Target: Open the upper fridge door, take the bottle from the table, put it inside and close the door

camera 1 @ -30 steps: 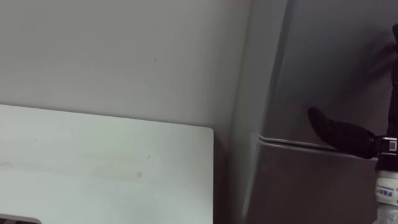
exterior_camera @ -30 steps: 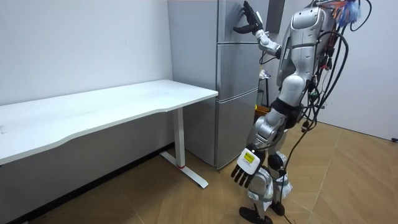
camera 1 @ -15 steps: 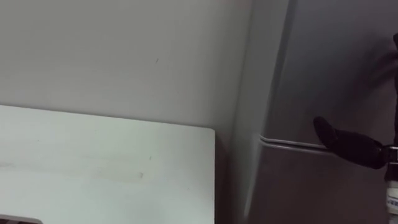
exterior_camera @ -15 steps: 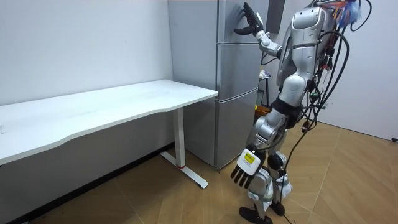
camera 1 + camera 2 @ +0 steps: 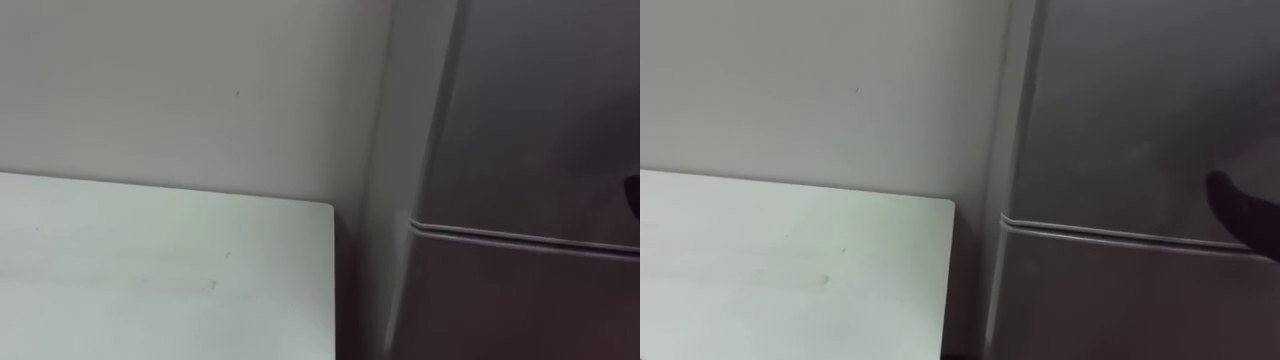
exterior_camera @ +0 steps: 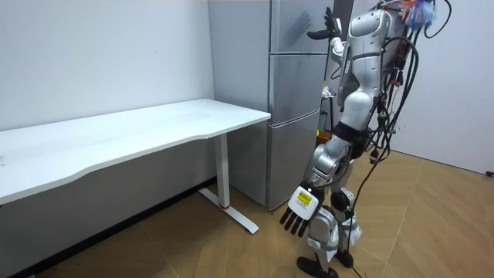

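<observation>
The grey three-door fridge [image 6: 293,108] stands shut in front of me. Its upper door [image 5: 520,110] meets the middle one at a seam [image 5: 1110,235]. My right hand [image 6: 325,25] is raised beside the upper door with its fingers spread. A dark fingertip [image 5: 1240,212] shows at the right edge, just above the seam. My left hand [image 6: 297,216] hangs open by my leg, holding nothing. I see no bottle in either hand.
A white table [image 5: 150,270] stands left of the fridge against the pale wall, and its corner [image 5: 945,205] is close to the fridge side. In the room view the table [image 6: 116,135] runs far to the left over a wooden floor.
My right hand has drawn back to the right, away from the upper door, and has almost left the eye views. My torso has straightened. The left hand has swung slightly.
</observation>
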Robot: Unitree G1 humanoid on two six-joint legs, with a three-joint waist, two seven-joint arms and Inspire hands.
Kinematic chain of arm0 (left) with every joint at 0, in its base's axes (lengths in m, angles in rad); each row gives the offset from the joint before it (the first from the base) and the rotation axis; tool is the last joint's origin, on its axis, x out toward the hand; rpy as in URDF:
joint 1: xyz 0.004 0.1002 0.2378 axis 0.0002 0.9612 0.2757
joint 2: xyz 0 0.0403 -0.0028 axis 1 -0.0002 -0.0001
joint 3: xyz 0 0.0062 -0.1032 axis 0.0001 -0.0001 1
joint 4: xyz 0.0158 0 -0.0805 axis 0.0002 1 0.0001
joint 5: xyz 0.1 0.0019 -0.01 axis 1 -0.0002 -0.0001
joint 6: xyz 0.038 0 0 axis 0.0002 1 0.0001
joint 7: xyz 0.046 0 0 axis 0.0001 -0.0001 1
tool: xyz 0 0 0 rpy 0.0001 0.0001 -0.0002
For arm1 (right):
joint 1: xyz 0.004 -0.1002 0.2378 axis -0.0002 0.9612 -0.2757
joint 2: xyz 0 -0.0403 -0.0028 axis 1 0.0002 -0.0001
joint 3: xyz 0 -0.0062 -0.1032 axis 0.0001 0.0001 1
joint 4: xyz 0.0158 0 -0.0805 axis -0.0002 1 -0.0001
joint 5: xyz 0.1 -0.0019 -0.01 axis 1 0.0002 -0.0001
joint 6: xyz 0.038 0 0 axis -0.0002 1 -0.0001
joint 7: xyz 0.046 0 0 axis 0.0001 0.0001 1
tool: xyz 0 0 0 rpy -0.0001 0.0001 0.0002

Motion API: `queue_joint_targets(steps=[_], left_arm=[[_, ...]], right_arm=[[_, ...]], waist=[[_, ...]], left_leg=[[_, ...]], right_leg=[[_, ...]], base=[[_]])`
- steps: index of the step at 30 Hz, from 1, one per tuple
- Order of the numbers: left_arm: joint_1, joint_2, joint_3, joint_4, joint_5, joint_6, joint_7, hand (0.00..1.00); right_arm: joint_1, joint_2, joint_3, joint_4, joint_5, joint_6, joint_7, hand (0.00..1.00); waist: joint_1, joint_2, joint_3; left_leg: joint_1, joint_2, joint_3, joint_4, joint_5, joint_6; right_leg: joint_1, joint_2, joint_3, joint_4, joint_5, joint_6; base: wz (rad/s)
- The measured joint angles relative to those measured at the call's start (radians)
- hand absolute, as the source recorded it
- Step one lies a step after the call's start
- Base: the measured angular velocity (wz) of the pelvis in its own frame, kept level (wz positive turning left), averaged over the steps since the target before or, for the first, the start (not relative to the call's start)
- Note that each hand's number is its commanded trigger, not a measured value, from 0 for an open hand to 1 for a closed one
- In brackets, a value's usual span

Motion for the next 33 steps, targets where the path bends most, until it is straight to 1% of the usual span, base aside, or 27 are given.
queue_joint_targets(steps=[3, 5, 6, 8, 9, 10, 11, 12, 13, 14, 15, 16, 17, 18, 20, 22, 23, 24, 26, 28, 29, 30, 31, 33], left_arm=[[-0.002, -0.002, 0.004, 0.003, -0.003, -0.002, 0.000, 0.00], [-0.003, -0.002, 0.004, 0.007, -0.014, -0.007, 0.000, 0.00], [-0.005, -0.003, 0.004, 0.012, -0.020, -0.011, 0.000, 0.00], [-0.001, -0.003, 0.008, 0.011, -0.028, -0.014, 0.001, 0.00], [0.000, -0.003, 0.009, 0.011, -0.032, -0.014, 0.004, 0.00], [0.001, -0.005, 0.009, 0.011, -0.032, -0.014, 0.014, 0.00], [0.005, -0.006, 0.009, 0.011, -0.032, -0.014, 0.019, 0.00], [0.007, -0.008, 0.009, 0.011, -0.032, -0.014, 0.029, 0.00], [0.007, -0.012, 0.009, 0.011, -0.032, -0.014, 0.040, 0.00], [0.007, -0.013, 0.009, 0.011, -0.032, -0.014, 0.041, 0.00], [0.006, -0.014, 0.009, 0.010, -0.033, -0.014, 0.044, 0.00], [0.004, -0.015, 0.008, 0.010, -0.035, -0.015, 0.051, 0.00], [0.003, -0.016, 0.008, 0.011, -0.042, -0.015, 0.054, 0.00], [0.003, -0.019, 0.008, 0.010, -0.058, -0.015, 0.058, 0.00], [0.004, -0.019, 0.010, 0.010, -0.074, -0.015, 0.060, 0.00], [0.002, -0.019, 0.015, 0.010, -0.091, -0.015, 0.071, 0.00], [0.001, -0.020, 0.015, 0.010, -0.095, -0.015, 0.077, 0.00], [0.002, -0.024, 0.015, 0.008, -0.112, -0.015, 0.088, 0.00], [0.007, -0.027, 0.015, -0.008, -0.111, -0.013, 0.094, 0.00], [0.014, -0.028, 0.014, -0.029, -0.112, -0.013, 0.106, 0.00], [0.014, -0.028, 0.014, -0.029, -0.112, -0.013, 0.108, 0.00], [0.012, -0.029, 0.013, -0.029, -0.112, -0.013, 0.109, 0.00], [0.010, -0.032, 0.013, -0.029, -0.119, -0.013, 0.108, 0.00], [0.007, -0.035, 0.013, -0.029, -0.146, -0.013, 0.108, 0.00]], right_arm=[[0.007, 0.000, -0.054, 0.015, 0.000, 0.000, -0.040, 0.00], [0.008, 0.000, -0.071, 0.034, 0.001, 0.000, -0.059, 0.00], [0.019, 0.000, -0.089, 0.041, 0.003, 0.000, -0.065, 0.00], [0.043, 0.000, -0.115, 0.044, 0.061, 0.001, -0.076, 0.00], [0.058, -0.001, -0.130, 0.044, 0.126, 0.002, -0.085, 0.00], [0.068, -0.001, -0.133, 0.044, 0.173, 0.013, -0.098, 0.00], [0.077, -0.001, -0.133, 0.044, 0.191, 0.018, -0.099, 0.00], [0.100, -0.001, -0.133, 0.047, 0.220, 0.022, -0.104, 0.00], [0.119, -0.001, -0.132, 0.055, 0.249, 0.022, -0.107, 0.00], [0.128, -0.001, -0.132, 0.059, 0.262, 0.022, -0.109, 0.00], [0.152, 0.000, -0.129, 0.074, 0.296, 0.021, -0.118, 0.00], [0.175, 0.000, -0.128, 0.092, 0.333, 0.021, -0.123, 0.00], [0.184, 0.000, -0.128, 0.100, 0.355, 0.021, -0.125, 0.00], [0.200, 0.000, -0.128, 0.118, 0.396, 0.021, -0.128, 0.00], [0.212, 0.000, -0.128, 0.150, 0.462, 0.021, -0.132, 0.00], [0.212, 0.000, -0.130, 0.224, 0.542, 0.022, -0.136, 0.00], [0.212, 0.000, -0.129, 0.247, 0.559, 0.022, -0.137, 0.00], [0.214, 0.000, -0.128, 0.287, 0.590, 0.026, -0.139, 0.00], [0.234, 0.010, -0.127, 0.313, 0.637, 0.038, -0.154, 0.00], [0.261, 0.028, -0.108, 0.364, 0.699, 0.038, -0.160, 0.00], [0.264, 0.035, -0.103, 0.388, 0.711, 0.039, -0.160, 0.00], [0.274, 0.050, -0.089, 0.425, 0.729, 0.039, -0.161, 0.00], [0.283, 0.066, -0.080, 0.451, 0.760, 0.041, -0.162, 0.00], [0.298, 0.086, -0.079, 0.492, 0.795, 0.041, -0.159, 0.00]], waist=[[-0.018, 0.000, 0.0017], [-0.026, 0.000, 0.0018], [-0.031, 0.000, 0.0034], [-0.036, 0.000, 0.0036], [-0.037, 0.000, 0.0040], [-0.042, -0.003, 0.0024], [-0.045, 0.000, 0.0027], [-0.047, -0.001, 0.0028], [-0.047, 0.003, 0.0017], [-0.048, 0.001, 0.0029], [-0.050, 0.005, 0.0048], [-0.049, 0.004, 0.0070], [-0.048, 0.010, 0.0060], [-0.049, 0.007, 0.0062], [-0.051, 0.013, 0.0066], [-0.053, 0.014, 0.0069], [-0.054, 0.013, 0.0067], [-0.054, 0.014, 0.0072], [-0.053, 0.015, 0.0071], [-0.049, 0.016, 0.0083], [-0.049, 0.017, 0.0082], [-0.047, 0.016, 0.0070], [-0.048, 0.019, 0.0065], [-0.048, 0.028, 0.0063]], left_leg=[[-0.001, 0.000, 0.002, -0.004, -0.001, 0.000], [0.000, 0.000, 0.005, -0.008, -0.001, -0.001], [0.000, 0.000, 0.006, -0.009, -0.001, -0.001], [-0.002, 0.000, 0.006, -0.009, -0.003, -0.001], [-0.005, 0.000, 0.006, -0.009, -0.004, -0.001], [-0.008, 0.000, 0.008, -0.009, -0.004, -0.001], [-0.008, 0.000, 0.008, -0.009, -0.004, -0.001], [-0.007, 0.001, 0.011, -0.010, -0.004, -0.002], [-0.005, 0.001, 0.017, -0.011, -0.005, -0.002], [-0.005, 0.001, 0.017, -0.012, -0.005, -0.002], [-0.003, 0.001, 0.022, -0.012, -0.007, -0.001], [-0.001, 0.002, 0.025, -0.012, -0.009, -0.001], [0.000, 0.002, 0.027, -0.012, -0.010, -0.001], [0.001, 0.002, 0.029, -0.012, -0.011, 0.000], [0.001, 0.002, 0.032, -0.012, -0.012, 0.002], [0.002, 0.002, 0.033, -0.012, -0.012, 0.002], [0.002, 0.002, 0.033, -0.012, -0.012, 0.002], [0.000, 0.001, 0.032, -0.012, -0.012, 0.002], [-0.005, 0.001, 0.031, -0.012, -0.013, 0.002], [-0.008, 0.001, 0.029, -0.012, -0.013, 0.002], [-0.007, 0.001, 0.029, -0.012, -0.013, 0.002], [-0.007, 0.000, 0.029, -0.013, -0.013, 0.002], [-0.009, 0.000, 0.029, -0.012, -0.013, 0.002], [-0.008, -0.001, 0.029, -0.013, -0.013, 0.003]], right_leg=[[-0.001, 0.005, 0.000, 0.000, -0.001, 0.000], [-0.001, 0.005, 0.002, 0.000, -0.002, 0.000], [-0.003, 0.005, 0.002, -0.001, -0.003, 0.000], [-0.008, 0.003, 0.003, 0.001, -0.005, 0.001], [-0.013, 0.003, 0.009, 0.001, -0.007, 0.002], [-0.020, 0.000, 0.016, 0.001, -0.009, 0.002], [-0.022, 0.001, 0.017, 0.002, -0.010, 0.002], [-0.023, 0.002, 0.026, 0.003, -0.009, 0.002], [-0.022, 0.005, 0.031, 0.004, -0.009, 0.001], [-0.019, 0.006, 0.030, 0.004, -0.009, 0.001], [-0.016, 0.006, 0.028, 0.002, -0.009, 0.001], [-0.014, 0.005, 0.029, 0.003, -0.009, 0.002], [-0.014, 0.005, 0.031, 0.002, -0.009, 0.002], [-0.014, 0.005, 0.033, 0.002, -0.010, 0.003], [-0.015, 0.004, 0.040, 0.003, -0.010, 0.003], [-0.017, 0.004, 0.043, 0.003, -0.010, 0.004], [-0.018, 0.004, 0.043, 0.002, -0.011, 0.004], [-0.019, 0.003, 0.045, 0.001, -0.011, 0.005], [-0.021, 0.000, 0.045, 0.000, -0.012, 0.006], [-0.019, 0.001, 0.042, 0.002, -0.012, 0.006], [-0.019, 0.001, 0.042, 0.002, -0.012, 0.006], [-0.018, 0.001, 0.042, 0.003, -0.012, 0.006], [-0.018, 0.001, 0.040, 0.002, -0.012, 0.006], [-0.017, 0.001, 0.040, 0.002, -0.012, 0.006]], base=[[0.00], [-0.04], [0.00], [0.00], [-0.03], [0.00], [-0.04], [-0.07], [-0.08], [-0.05], [0.00], [0.00], [-0.06], [-0.05], [-0.06], [-0.05], [0.00], [0.00], [0.02], [0.02], [0.00], [0.00], [0.03], [0.02]])
